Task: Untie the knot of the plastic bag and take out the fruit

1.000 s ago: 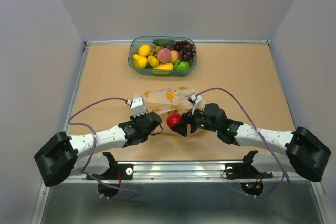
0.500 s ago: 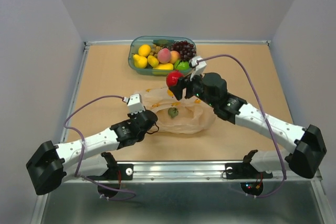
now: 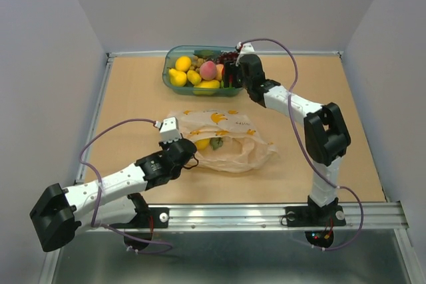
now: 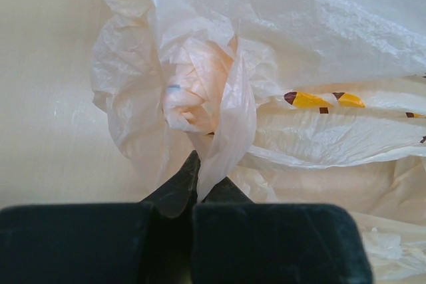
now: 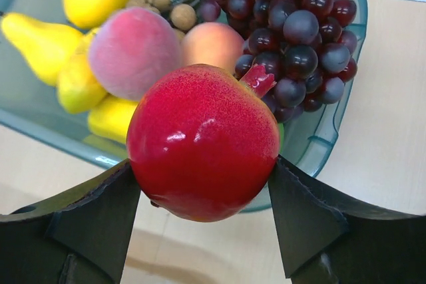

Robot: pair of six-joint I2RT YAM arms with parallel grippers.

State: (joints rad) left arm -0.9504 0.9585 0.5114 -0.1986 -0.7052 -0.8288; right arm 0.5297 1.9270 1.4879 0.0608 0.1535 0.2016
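Note:
The plastic bag (image 3: pixel 229 144) lies crumpled mid-table, with a yellow-orange fruit (image 3: pixel 202 143) and a dark greenish one (image 3: pixel 217 142) showing through the film. My left gripper (image 3: pixel 190 158) is at the bag's left end, shut on a strip of the bag's film (image 4: pixel 226 131). A crumpled peach lump of handle film (image 4: pixel 193 91) sits just ahead of it; I cannot tell whether it is tied. My right gripper (image 5: pixel 203 167) is opening around a bright red fruit (image 5: pixel 203 138) over the near rim of the teal tub (image 5: pixel 326 138).
The teal tub (image 3: pixel 168 79) stands at the back centre, holding yellow fruits (image 3: pixel 183 64), a pink peach (image 3: pixel 208 70) and dark grapes (image 5: pixel 293 24). The right arm (image 3: pixel 293 101) stretches across the right side of the table.
My right gripper has carried the red fruit from the bag's mouth up and back to the teal tub. The bag has sagged flatter. My left gripper still grips the film.

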